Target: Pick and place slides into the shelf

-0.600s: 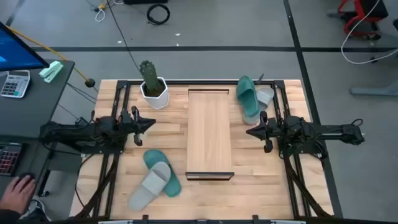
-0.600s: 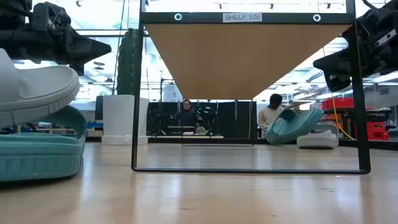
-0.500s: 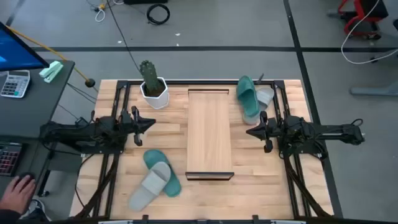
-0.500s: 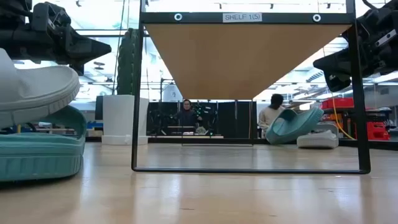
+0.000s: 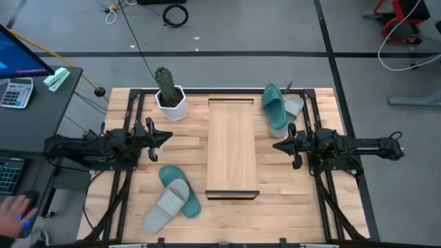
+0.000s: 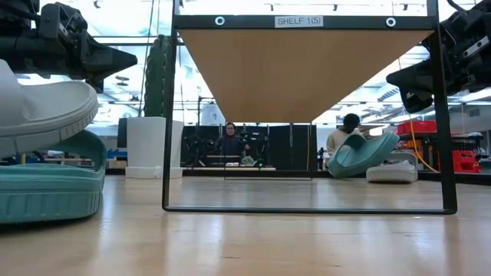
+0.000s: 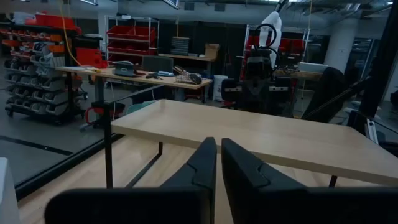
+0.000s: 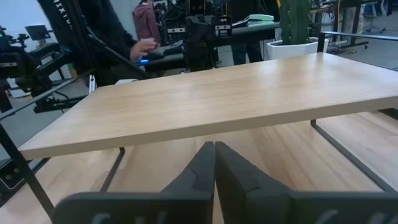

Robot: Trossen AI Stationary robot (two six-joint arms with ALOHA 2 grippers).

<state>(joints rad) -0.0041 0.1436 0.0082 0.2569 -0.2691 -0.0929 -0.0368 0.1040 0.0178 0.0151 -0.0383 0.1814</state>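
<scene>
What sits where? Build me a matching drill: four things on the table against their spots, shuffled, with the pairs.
1 shelf
2 cactus
3 left grey slide
4 right teal slide

A in a white pot
B leaning on the right grey slide
C middle of the table
D lying on the left teal slide

Pairs: 1-C, 2-A, 3-D, 4-B

The floor is grey with dark lines and loose cables. A dark desk holds a calculator. Far back, red bins fill shelves, and two people sit under bright ceiling lights.
</scene>
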